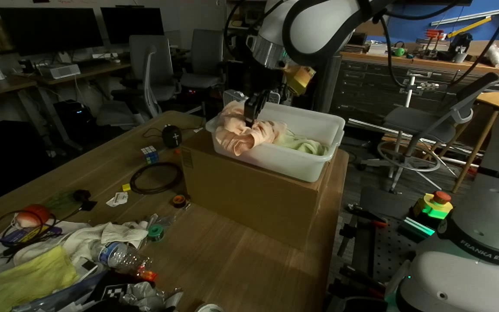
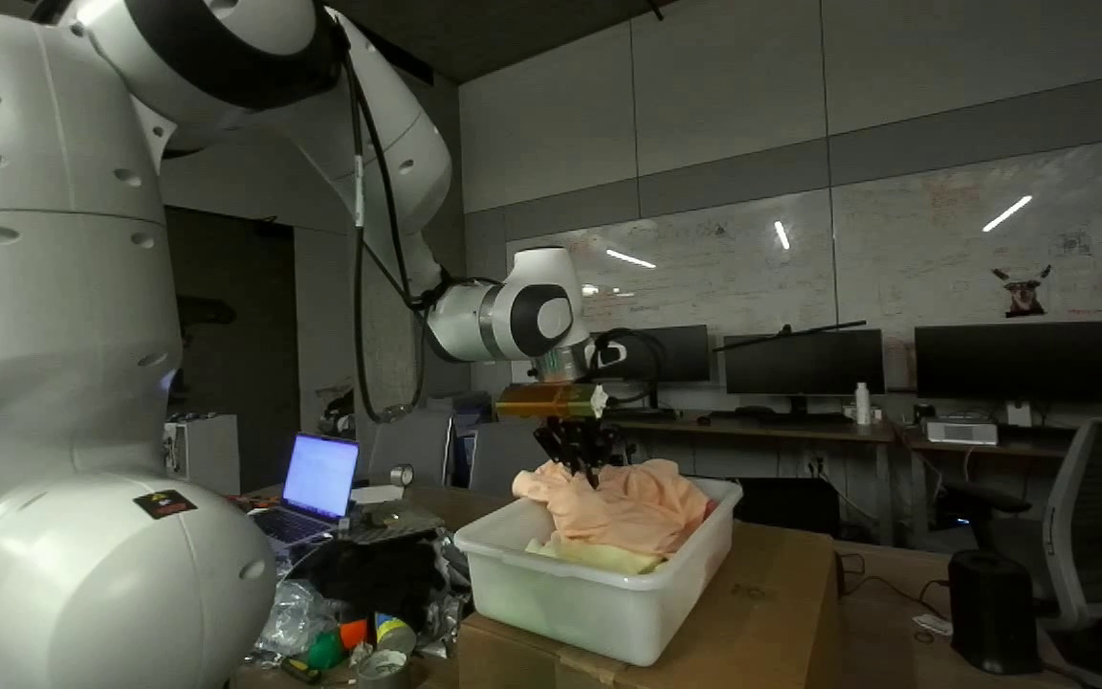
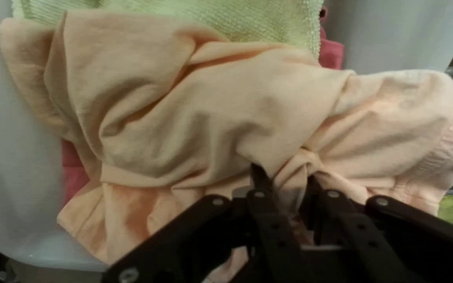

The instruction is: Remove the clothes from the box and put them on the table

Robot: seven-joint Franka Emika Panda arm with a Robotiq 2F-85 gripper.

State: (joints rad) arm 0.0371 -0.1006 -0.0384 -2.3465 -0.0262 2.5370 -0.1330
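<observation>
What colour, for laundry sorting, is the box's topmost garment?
Peach-orange; the garment shows best in the wrist view.

In the wrist view, the peach garment [image 3: 210, 118] partly hides the pink-red garment [image 3: 74, 181]; the top edge crops the yellow-green garment [image 3: 226, 21].

In an exterior view your white arm [image 2: 82, 287] stands tall and bends over at the top, and your forearm [image 2: 417, 148] slopes down to the wrist [image 2: 541, 311]. Below it, your dark hand [image 3: 285, 177] points downward. In the wrist view its two black fingers [image 3: 266, 208] stand close together, nearly parallel, their tips clasped in a grip with only a narrow gap between them.
</observation>
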